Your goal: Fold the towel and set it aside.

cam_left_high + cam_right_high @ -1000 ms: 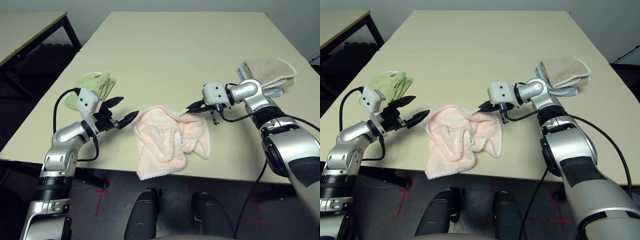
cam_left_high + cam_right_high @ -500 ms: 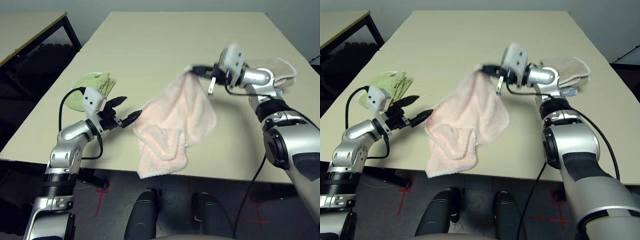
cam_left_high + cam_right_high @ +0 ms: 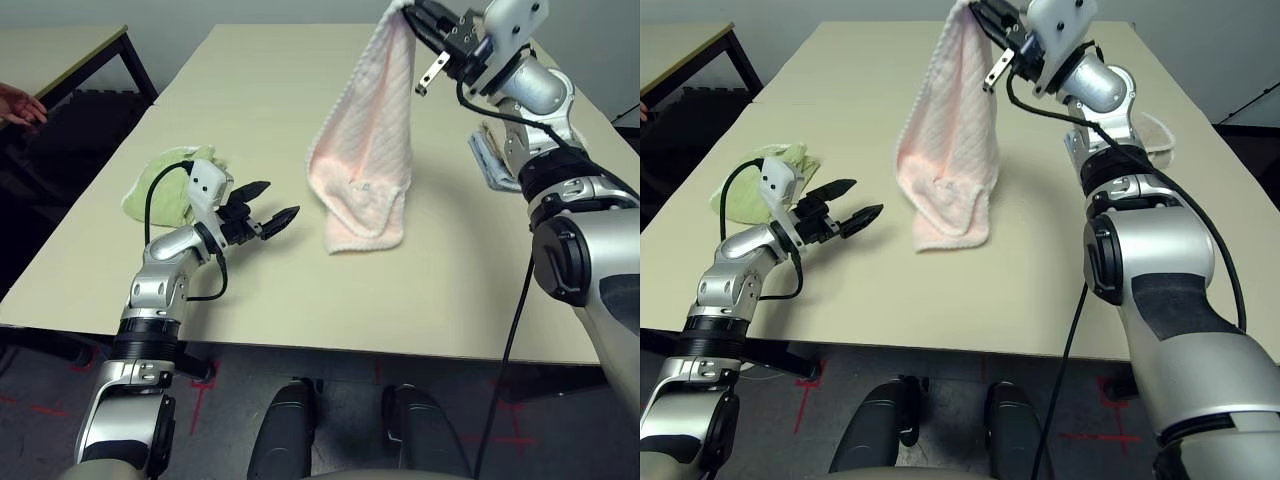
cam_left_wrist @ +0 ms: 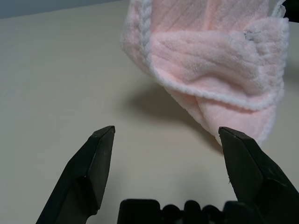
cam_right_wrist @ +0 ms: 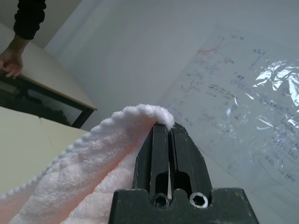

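Right gripper (image 3: 408, 10): raised high over the far half of the table (image 3: 270, 110), fingers pressed together on one corner of the towel (image 3: 365, 150). Towel: pale pink, whitish stitched edge, hanging straight down from that pinch; lower end bunched in a fold, at or just above the tabletop, contact not determinable. Left gripper (image 3: 278, 205): low over the table at about 9 o'clock from the towel's lower end, pointing toward it, both fingers (image 4: 88, 172) spread wide, holding nothing, clear of the cloth. Green towel (image 3: 165, 190): crumpled just behind the left wrist, near the table's left edge. Beige towel (image 3: 1155, 130): at 3 o'clock, partly hidden by the right forearm. Whiteboard (image 5: 243, 93): faint handwriting and sketches, not legible. Person's hand (image 5: 11, 63): resting on a neighbouring table's edge.
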Action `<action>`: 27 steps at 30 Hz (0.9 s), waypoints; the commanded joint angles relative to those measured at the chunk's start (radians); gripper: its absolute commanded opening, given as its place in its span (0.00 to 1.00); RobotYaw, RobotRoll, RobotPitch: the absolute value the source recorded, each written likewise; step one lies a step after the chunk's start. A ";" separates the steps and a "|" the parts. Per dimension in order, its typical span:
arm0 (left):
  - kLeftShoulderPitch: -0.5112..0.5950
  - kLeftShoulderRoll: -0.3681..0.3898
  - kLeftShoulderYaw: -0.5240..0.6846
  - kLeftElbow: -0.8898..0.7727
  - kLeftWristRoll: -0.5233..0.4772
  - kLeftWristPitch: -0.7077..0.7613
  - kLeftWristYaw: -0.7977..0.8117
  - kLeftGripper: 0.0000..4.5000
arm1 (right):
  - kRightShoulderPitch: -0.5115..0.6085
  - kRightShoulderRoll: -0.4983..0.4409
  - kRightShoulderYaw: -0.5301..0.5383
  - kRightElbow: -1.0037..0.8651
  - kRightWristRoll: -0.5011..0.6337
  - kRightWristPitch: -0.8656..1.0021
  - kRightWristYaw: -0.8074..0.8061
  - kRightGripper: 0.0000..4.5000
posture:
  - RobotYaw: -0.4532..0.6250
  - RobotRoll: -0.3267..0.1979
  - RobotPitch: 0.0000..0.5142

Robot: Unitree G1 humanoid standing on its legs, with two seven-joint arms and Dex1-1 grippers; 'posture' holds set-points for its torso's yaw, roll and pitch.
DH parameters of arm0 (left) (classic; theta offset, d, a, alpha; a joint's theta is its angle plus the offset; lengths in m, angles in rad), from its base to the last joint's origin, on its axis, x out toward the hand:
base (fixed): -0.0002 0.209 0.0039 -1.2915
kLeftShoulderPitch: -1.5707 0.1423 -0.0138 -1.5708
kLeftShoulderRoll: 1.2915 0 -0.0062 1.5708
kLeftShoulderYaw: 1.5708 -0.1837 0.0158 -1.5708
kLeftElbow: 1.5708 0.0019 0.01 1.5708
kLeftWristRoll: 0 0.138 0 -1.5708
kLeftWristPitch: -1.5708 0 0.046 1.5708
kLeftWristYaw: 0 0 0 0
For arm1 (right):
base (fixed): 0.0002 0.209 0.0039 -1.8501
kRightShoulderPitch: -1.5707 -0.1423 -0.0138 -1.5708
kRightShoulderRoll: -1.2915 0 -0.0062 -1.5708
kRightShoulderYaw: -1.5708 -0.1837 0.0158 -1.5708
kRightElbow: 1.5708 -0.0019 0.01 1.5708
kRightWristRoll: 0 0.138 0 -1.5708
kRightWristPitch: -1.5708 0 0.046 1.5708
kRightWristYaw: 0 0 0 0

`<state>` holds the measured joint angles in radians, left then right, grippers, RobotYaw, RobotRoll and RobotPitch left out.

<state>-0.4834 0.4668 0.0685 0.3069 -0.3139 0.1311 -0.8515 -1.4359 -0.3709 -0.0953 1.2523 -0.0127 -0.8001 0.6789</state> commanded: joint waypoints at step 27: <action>0.063 -0.035 -0.090 -0.189 -0.023 0.172 -0.041 1.00 | -0.088 0.038 0.062 0.013 -0.086 0.088 -0.107 0.01 | 0.48 0.62 0.20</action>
<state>-0.4391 0.4173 -0.0119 0.1440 -0.3382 0.2840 -0.8893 -1.4879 -0.3377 -0.0447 1.2600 -0.0795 -0.7371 0.6253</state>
